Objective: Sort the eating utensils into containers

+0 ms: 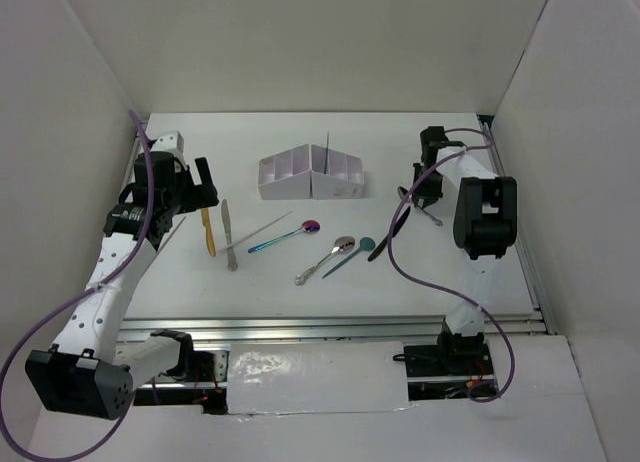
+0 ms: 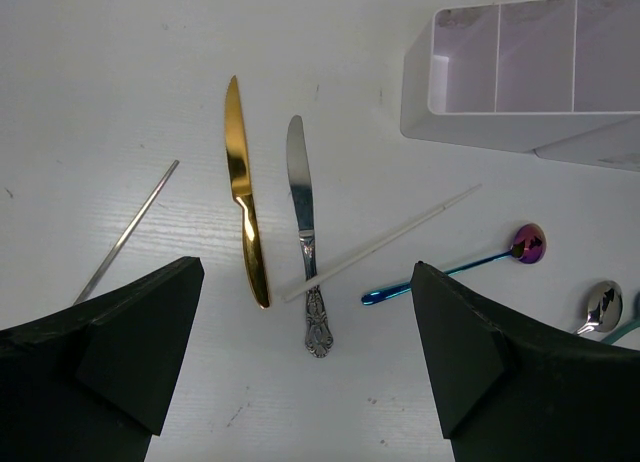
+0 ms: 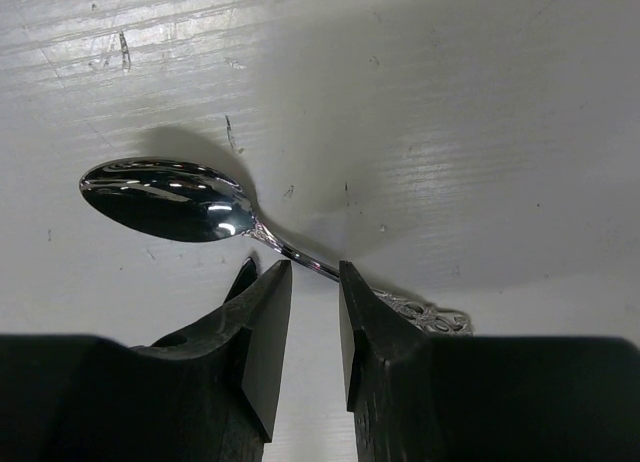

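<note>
The silver spoon (image 3: 165,200) lies flat on the white table (image 3: 450,102), at about 3 o'clock from the white box (image 1: 285,189) and well apart from it. The right gripper (image 3: 310,274) is down over it, with the spoon's thin handle running across from one black finger to the other. The gap between the fingers is narrow. I cannot tell if they pinch the spoon

The box sits in the middle of the table, toward the far wall at 12 o'clock. Thin walls inside split it into small rooms. A thin stick (image 1: 327,147) stands up in it

The other pieces lie flat on the table, from 8 o'clock round to 4 o'clock of the box. At 8 o'clock are a thin silver stick (image 2: 130,227), a gold knife (image 2: 243,197) and a silver knife (image 2: 303,222). The two knives lie side by side, close but apart. A white stick (image 2: 390,237) lies across the silver knife's handle. Near 6 o'clock is a purple-blue spoon (image 2: 470,267). Toward 5 o'clock a second silver spoon (image 1: 330,257) and a teal spoon (image 1: 352,254) lie just beside each other. A black knife (image 1: 388,232) lies at 4 o'clock

The left gripper (image 2: 305,272) hangs above the two knives, at 9 o'clock of the box. Its fingers are spread wide and it holds nothing
</note>
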Tool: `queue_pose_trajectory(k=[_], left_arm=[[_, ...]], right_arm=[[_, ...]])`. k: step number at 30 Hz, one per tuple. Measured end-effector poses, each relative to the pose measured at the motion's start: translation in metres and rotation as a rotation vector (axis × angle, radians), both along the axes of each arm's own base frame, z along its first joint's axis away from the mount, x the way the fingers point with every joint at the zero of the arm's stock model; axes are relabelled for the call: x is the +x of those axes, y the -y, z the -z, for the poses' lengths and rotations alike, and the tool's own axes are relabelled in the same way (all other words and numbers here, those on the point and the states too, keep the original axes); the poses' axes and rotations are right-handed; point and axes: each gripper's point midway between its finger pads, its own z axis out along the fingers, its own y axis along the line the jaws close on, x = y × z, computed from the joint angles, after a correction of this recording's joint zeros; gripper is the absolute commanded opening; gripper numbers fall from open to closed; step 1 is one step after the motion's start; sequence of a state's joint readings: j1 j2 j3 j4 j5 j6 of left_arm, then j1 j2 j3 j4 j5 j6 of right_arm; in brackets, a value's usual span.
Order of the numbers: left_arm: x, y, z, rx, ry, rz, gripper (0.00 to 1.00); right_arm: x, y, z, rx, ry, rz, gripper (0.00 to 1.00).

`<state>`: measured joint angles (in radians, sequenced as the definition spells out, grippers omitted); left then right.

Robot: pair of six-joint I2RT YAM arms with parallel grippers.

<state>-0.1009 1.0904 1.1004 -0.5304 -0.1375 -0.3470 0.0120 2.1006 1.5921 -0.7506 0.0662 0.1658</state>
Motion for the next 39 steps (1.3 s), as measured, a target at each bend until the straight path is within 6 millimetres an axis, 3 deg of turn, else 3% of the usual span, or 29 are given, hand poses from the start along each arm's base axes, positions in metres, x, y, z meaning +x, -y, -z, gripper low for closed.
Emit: queue_pose_trajectory(k=[14,20,32,39], left_arm=[[0.000,0.000,0.000,0.000,0.001,0.000,0.99],[0.000,0.000,-0.001,0.000,0.002,0.000,0.99],[0.000,0.000,0.000,0.001,0.001,0.000,0.99],[0.000,0.000,0.000,0.000,0.001,-0.001,0.99]], right_arm=[[0.004,0.001,0.001,-0.005,-0.041,-0.008,0.33],[0.008,0.000,0.000,0.000,-0.042,-0.016,0.22],[0.007,-0.012,0.001,0.065,-0.052,-0.038,0.26],[0.006,-0.031,0.000,0.163,-0.055,-0.074,0.25]])
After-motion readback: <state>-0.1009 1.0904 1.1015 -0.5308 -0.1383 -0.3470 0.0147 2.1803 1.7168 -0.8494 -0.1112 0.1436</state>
